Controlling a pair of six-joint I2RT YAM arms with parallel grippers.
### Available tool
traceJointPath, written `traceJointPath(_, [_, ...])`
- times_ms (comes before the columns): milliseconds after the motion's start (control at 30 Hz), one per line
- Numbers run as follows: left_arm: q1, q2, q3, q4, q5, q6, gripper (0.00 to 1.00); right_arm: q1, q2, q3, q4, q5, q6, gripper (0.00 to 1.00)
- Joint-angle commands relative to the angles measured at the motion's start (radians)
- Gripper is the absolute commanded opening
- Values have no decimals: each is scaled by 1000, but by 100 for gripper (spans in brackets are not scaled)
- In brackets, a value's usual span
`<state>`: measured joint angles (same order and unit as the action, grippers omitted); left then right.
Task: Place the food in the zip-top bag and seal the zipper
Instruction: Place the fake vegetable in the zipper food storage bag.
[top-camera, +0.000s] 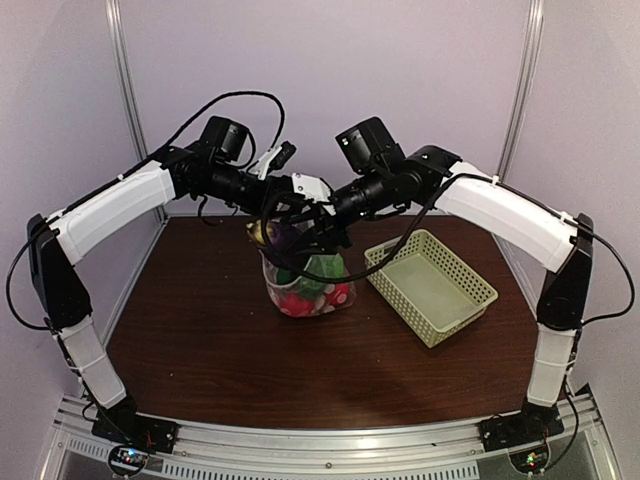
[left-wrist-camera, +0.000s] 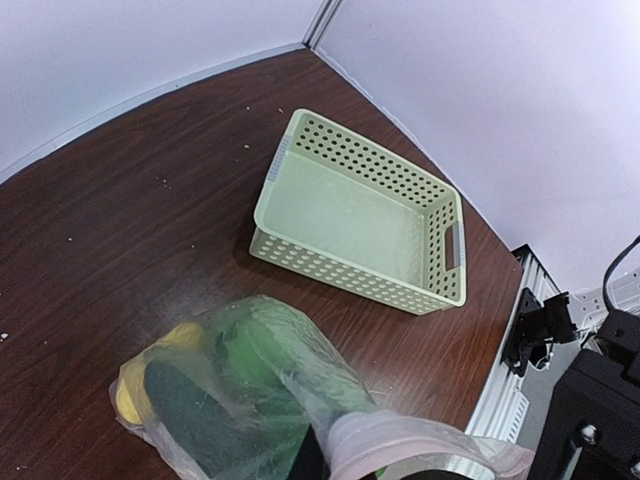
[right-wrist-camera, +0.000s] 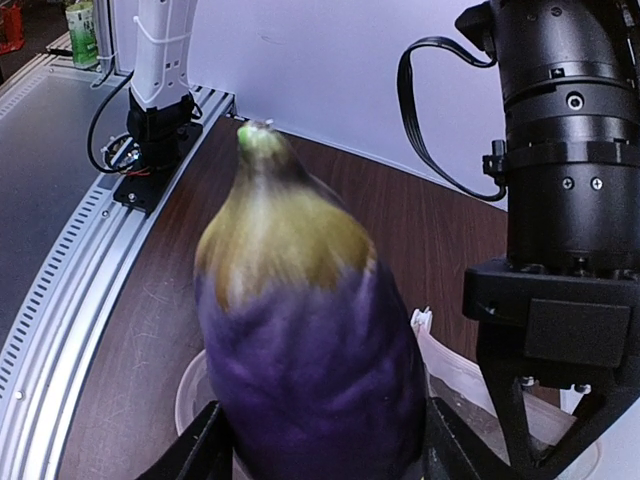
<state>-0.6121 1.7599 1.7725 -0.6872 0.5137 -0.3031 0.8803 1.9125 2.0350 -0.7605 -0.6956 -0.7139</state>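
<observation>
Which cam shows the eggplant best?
Right wrist: the eggplant fills the frame, gripped between the right gripper fingers. Top external shows only a purple sliver between arms. Left wrist shows the zip-top bag, no eggplant.

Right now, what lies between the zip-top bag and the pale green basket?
Only bare brown tabletop. The left wrist view shows it clearly: nothing sits between the zip-top bag and the basket.

Soft, even light from above, a little dim. The eggplant (right-wrist-camera: 300, 330) is close to the right wrist camera and blurred. The dark surface (top-camera: 200, 340) shows weak glare and faint shadows.
</observation>
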Motion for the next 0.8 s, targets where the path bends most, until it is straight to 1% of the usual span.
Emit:
traceJointPath(0, [8, -43, -6, 38, 31, 16, 0, 14, 17, 0, -14, 67, -84, 52])
traceJointPath(100, [8, -43, -7, 37, 34, 16, 0, 25, 35, -4, -25, 158, -158, 56])
traceJointPath(133, [8, -43, -6, 38, 33, 16, 0, 28, 40, -6, -24, 188, -170, 58])
traceJointPath(167, [8, -44, -7, 37, 33, 16, 0, 28, 41, -10, -20, 210, -173, 63])
traceJointPath(200, [8, -46, -7, 37, 31, 16, 0, 29, 37, -14, -17, 227, -168, 66])
traceJointPath(433, [8, -41, -10, 37, 20, 16, 0, 42, -33, -3, -51, 211, -105, 83])
traceJointPath(467, [9, -40, -10, 37, 21, 16, 0, 46, -48, 3, -64, 203, -97, 89])
traceJointPath(500, [9, -39, -10, 38, 20, 16, 0, 52, -59, 16, -79, 197, -90, 90])
traceJointPath(600, [10, -36, -10, 37, 18, 15, 0, 71, -84, 40, -136, 144, -83, 87])
traceJointPath(700, [9, -32, -10, 37, 17, 13, 0, 109, -92, 38, -201, 164, -116, 79])
traceJointPath(767, [9, -32, -11, 37, 16, 13, 0, 147, -90, 28, -253, 211, -155, 70])
